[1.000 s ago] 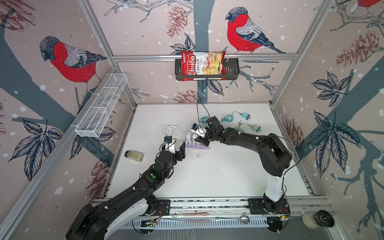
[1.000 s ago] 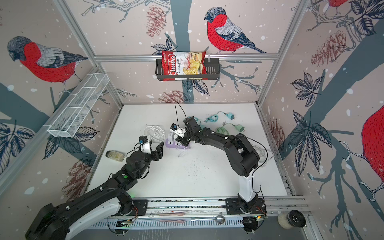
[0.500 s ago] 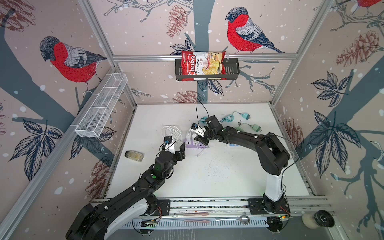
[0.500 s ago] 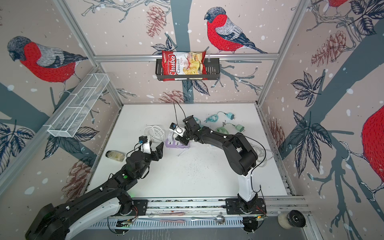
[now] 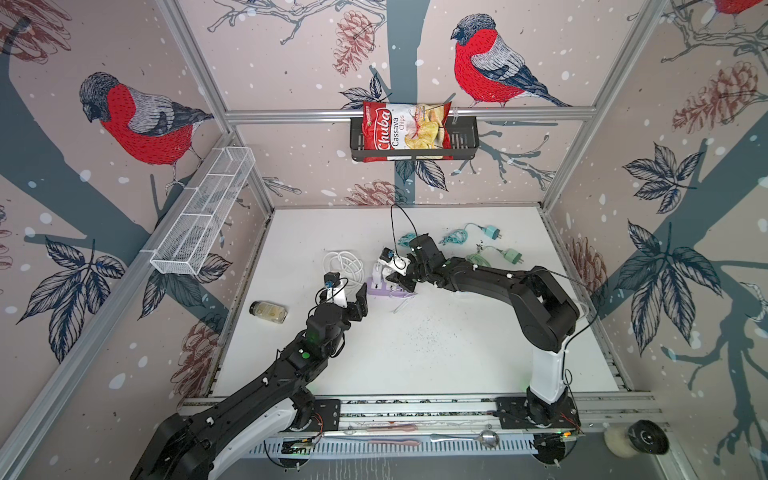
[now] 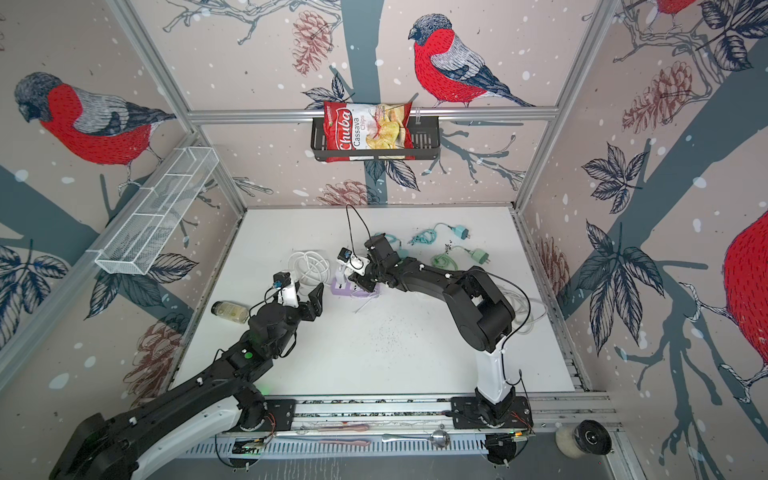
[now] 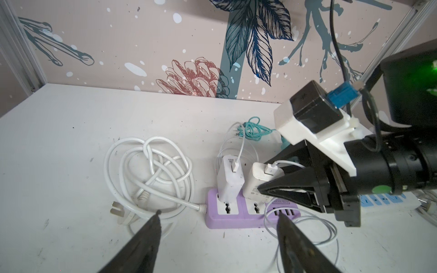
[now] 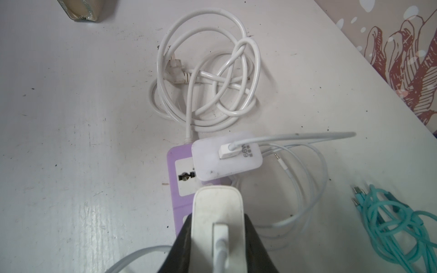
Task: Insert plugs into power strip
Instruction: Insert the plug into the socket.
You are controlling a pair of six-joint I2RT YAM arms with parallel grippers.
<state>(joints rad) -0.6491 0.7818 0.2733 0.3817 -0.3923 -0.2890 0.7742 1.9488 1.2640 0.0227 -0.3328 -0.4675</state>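
The lilac power strip (image 7: 236,218) lies near the middle of the table (image 5: 415,353), a little toward its back edge. In both top views the right arm's wrist camera covers most of it, so only the wrist views show the two chargers side by side. A seated white plug (image 7: 230,182) stands in the outlet at the cord end, leaning slightly. A second white plug (image 7: 254,179) rests its base on the next outlet, clamped by the right gripper (image 7: 262,176). I cannot tell how deep its prongs go. The right wrist view looks straight down on that grip and shows one bare outlet beside the plugs. The left gripper (image 7: 218,214) hangs spread and empty just in front of the strip. Only the top views show a teal plug (image 5: 492,231) and a mint green plug (image 5: 513,255), both toward the back right corner and well apart from the strip. A teal cable bundle (image 8: 390,219) lies behind the strip. The thick white cord (image 7: 151,170) coils just beside the strip, and a jar (image 5: 269,311) lies near the left edge. A thin white cable (image 7: 305,228) loops over the strip's USB end.
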